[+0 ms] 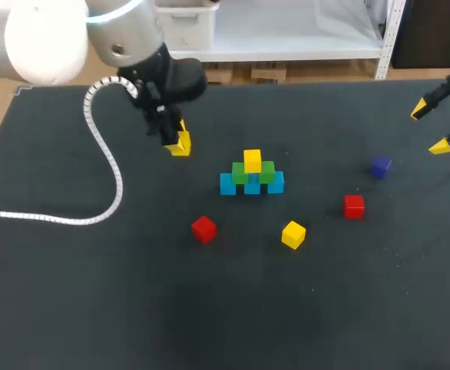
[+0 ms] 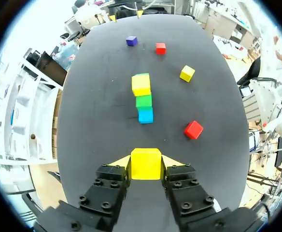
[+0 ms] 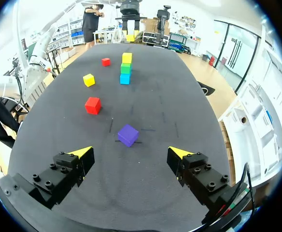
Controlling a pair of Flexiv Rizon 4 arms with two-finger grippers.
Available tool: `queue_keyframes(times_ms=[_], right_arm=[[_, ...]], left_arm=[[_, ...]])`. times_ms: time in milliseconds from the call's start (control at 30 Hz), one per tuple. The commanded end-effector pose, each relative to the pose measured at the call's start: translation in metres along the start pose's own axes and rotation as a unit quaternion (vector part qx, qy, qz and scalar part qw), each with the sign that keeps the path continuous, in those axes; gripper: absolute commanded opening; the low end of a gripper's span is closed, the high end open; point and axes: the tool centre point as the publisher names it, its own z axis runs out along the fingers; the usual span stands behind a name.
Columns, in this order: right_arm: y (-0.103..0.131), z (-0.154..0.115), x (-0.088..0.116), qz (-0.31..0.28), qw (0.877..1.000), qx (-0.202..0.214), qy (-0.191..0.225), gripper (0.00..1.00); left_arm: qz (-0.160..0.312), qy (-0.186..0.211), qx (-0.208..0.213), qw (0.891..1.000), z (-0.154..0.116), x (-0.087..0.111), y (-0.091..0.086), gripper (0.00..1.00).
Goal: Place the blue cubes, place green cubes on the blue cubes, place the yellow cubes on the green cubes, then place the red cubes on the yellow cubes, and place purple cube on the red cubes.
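Left fingers (image 2: 118, 162) clamped on yellow cube (image 2: 146, 163), 10 o'clock from cube stack (image 1: 252, 176), apparently clear of table (image 1: 94, 308); right fingers (image 3: 80, 152) wide apart, purple cube (image 3: 128, 135) ahead

Purple cube (image 3: 128, 135) (table (image 3: 179, 96) dark grey)

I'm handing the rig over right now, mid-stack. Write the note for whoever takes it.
Left tool: shut on the held yellow cube, short of the stack.
Right tool: open, empty, purple cube on the table ahead of it.
Done: three blue cubes down, two green cubes on them, top yellow cube placed.
On the table: loose yellow cube, two red cubes.
Left: remaining yellows, reds, purple.
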Motion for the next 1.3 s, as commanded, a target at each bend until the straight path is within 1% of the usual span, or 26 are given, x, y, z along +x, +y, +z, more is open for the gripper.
queue_keyframes(times_ms=[33,167,267,433,633,900,1300], right_arm=[[0.000,0.000,0.000,-0.001,1.000,0.000,-0.001,1.00],[0.000,0.000,0.000,-0.001,1.000,0.000,-0.001,1.00],[0.000,0.000,0.000,-0.001,1.000,0.000,-0.001,1.00],[0.000,0.000,0.000,-0.001,1.000,0.000,-0.001,1.00],[0.000,0.000,0.000,-0.001,1.000,0.000,-0.001,1.00],[0.000,0.000,0.000,-0.001,1.000,0.000,-0.001,1.00],[0.000,0.000,0.000,-0.001,1.000,0.000,-0.001,1.00]], left_arm=[[-0.005,0.010,0.000,1.000,0.005,-0.017,-0.002,0.00],[-0.012,0.009,0.002,1.000,0.009,-0.031,-0.003,0.00],[-0.007,0.007,-0.002,1.000,0.010,-0.042,-0.001,0.00],[-0.012,0.007,-0.005,1.000,0.014,-0.054,0.003,0.00],[-0.020,0.003,-0.003,1.000,0.019,-0.063,0.007,0.00],[-0.017,0.002,0.007,1.000,0.030,-0.075,0.008,0.00],[-0.019,-0.004,0.012,1.000,0.039,-0.080,0.009,0.00]])
